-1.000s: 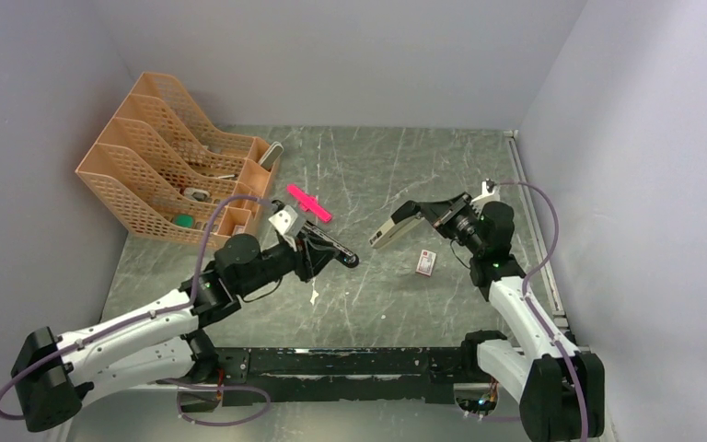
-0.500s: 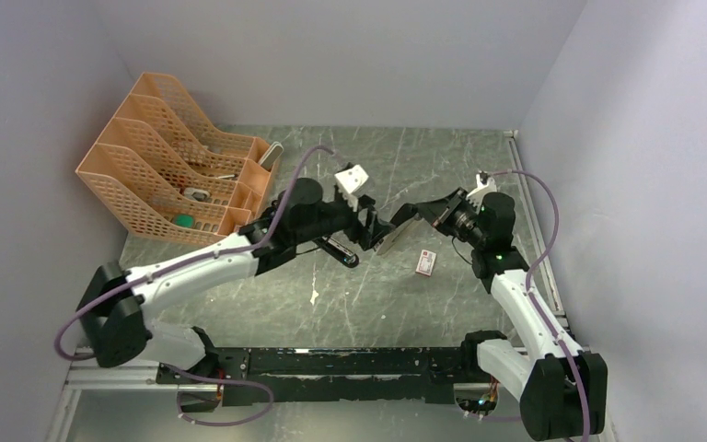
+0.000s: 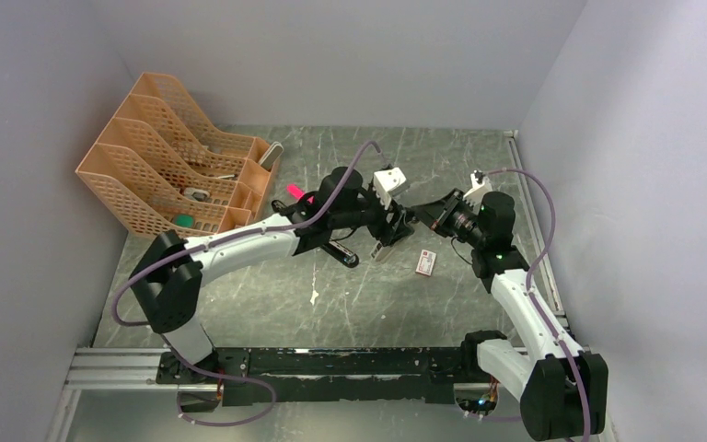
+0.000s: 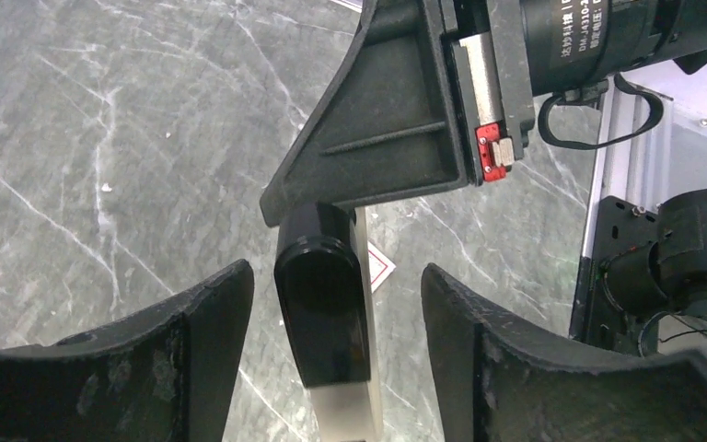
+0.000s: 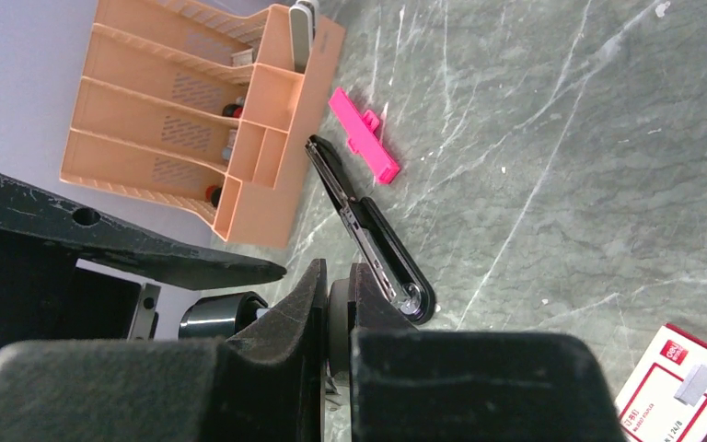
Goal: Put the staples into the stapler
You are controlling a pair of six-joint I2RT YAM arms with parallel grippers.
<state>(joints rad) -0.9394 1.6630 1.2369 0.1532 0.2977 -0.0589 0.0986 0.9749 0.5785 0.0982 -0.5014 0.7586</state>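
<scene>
The left arm has swung in from 8 o'clock to mid-table. Its left gripper [image 4: 335, 281] now stands spread, one dark finger on each side of the stapler [image 4: 322, 313], with a gap on both sides. The right gripper [image 5: 339, 276] is clamped on that stapler, which has a glossy black rounded top over a flat, pale base.

The table [image 3: 479, 166] is veined grey-green stone. At its 10 o'clock sits a peach perforated plastic file rack [image 3: 147, 166]. Just at the stapler's 8 o'clock lies a slim black-and-silver stick [image 5: 373, 235]. A bright pink plastic piece [image 5: 364, 136] lies at the stapler's 10 o'clock, and a small white, red-printed staple box [image 3: 426, 262] at its 4 o'clock.
</scene>
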